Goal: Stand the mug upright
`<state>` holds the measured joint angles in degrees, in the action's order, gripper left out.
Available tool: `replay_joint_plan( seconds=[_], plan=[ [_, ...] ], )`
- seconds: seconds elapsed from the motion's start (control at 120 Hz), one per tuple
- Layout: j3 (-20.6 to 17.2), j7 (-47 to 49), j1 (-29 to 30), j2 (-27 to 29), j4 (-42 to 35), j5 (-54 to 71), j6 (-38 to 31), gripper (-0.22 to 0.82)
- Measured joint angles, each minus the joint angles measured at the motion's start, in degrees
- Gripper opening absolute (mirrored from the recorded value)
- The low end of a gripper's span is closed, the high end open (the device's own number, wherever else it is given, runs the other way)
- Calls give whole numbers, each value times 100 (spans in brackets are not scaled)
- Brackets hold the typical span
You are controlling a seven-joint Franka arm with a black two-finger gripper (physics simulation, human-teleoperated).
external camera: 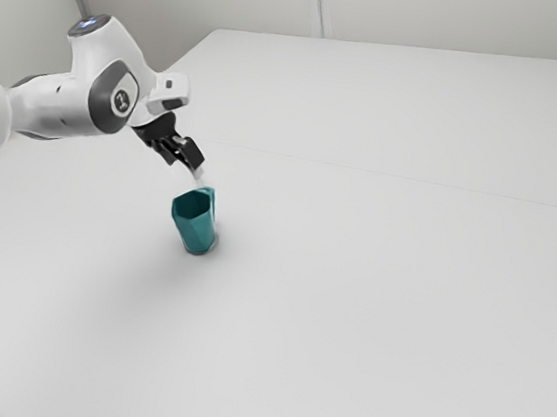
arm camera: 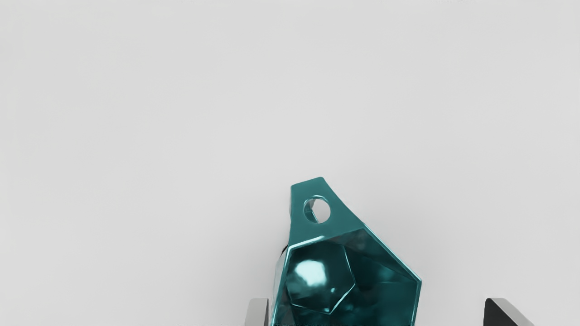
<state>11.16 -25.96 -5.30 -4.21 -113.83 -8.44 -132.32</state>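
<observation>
Faceted teal mug (arm camera: 312,235): smooth, glossy inside, bright highlights, could be glazed or metallic. White flat surface (external camera: 368,309): smooth, matt.

There is one mug (external camera: 194,221), and it is blue-green; it has one handle (arm camera: 299,231), and in that handle there is one round hole (arm camera: 308,210); the mug has one open top and one flat bottom inside; there is one robot arm (external camera: 58,108), white with some dark parts; on it there is one end effector (external camera: 195,166); that has two fingers (arm camera: 258,312), one on each side; there is one white surface (external camera: 348,307) under the mug; so I count one mug, one arm, two fingers and one surface.
</observation>
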Motion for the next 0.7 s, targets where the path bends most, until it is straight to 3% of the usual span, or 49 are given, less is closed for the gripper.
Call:
replay_joint_plan(
  seconds=[0.308, 0.7],
  plan=[
    [66, 38, -14, 675, 584, 950, 792, 56],
    [86, 296, 26, 924, 1406, 1627, 2102, 58]
  ],
)
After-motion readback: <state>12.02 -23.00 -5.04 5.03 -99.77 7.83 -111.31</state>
